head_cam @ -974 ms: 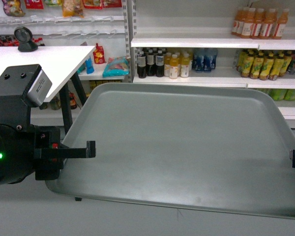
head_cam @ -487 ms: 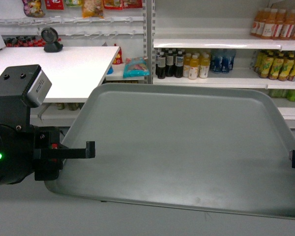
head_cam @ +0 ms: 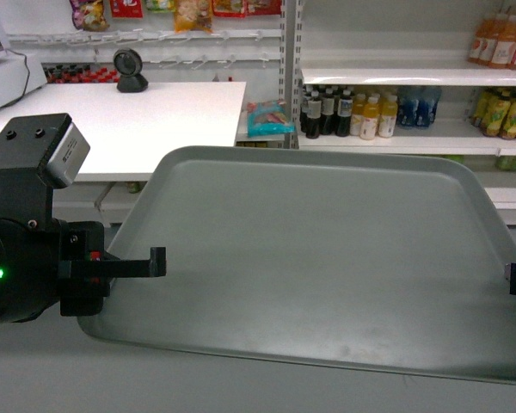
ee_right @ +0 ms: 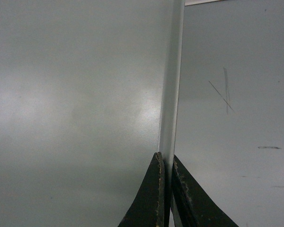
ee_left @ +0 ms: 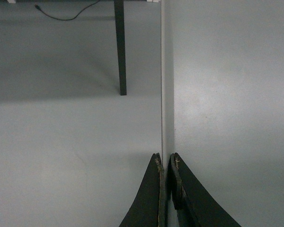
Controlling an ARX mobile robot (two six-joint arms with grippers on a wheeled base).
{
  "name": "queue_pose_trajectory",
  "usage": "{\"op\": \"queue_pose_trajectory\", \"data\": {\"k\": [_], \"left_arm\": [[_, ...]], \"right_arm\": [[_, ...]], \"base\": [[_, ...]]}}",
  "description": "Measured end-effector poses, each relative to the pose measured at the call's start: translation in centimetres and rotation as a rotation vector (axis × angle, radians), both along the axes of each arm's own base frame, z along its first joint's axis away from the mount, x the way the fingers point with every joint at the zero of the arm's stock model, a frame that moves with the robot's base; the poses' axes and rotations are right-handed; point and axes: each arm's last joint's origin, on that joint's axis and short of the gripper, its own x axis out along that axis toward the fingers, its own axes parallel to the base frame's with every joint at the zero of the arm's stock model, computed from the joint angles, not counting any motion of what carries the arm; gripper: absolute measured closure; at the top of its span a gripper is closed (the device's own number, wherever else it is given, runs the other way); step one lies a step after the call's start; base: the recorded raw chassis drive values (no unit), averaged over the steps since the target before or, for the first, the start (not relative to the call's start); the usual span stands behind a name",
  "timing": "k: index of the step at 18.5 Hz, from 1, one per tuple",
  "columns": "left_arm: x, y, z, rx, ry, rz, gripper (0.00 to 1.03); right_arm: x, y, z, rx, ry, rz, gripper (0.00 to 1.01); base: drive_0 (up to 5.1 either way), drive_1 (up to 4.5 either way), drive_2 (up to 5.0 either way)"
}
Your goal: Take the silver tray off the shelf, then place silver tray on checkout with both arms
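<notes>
Gripping the silver tray (head_cam: 318, 258) by both short edges, I carry it level in the air above the grey floor (head_cam: 34, 379), off the shelf (head_cam: 413, 76) at far right. My left gripper (ee_left: 164, 163) pinches the left rim, my right gripper (ee_right: 165, 163) the right rim. The checkout (head_cam: 138, 120) stands far left, its black scanner (head_cam: 131, 70) upright on top.

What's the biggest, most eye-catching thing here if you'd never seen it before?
The big grey-green tray fills the middle of the head view, held up in the air. The left gripper pinches its left rim and the right gripper pinches its right rim. Behind it on the left stands a white counter with a black round scanner, and drink bottles line the shelves on the right.
</notes>
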Motion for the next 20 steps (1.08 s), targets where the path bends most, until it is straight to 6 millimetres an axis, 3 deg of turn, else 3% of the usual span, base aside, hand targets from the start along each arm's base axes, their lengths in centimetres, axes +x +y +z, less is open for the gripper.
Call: {"op": "queue_pose_trajectory", "data": {"k": [20], "left_arm": [[0.0,-0.01,0.01,0.0,-0.001,0.0,1.0]], "right_arm": [[0.01,0.0,-0.02,0.002,0.0,-0.001,0.97]], "base": [[0.2,-4.11,4.6]]}}
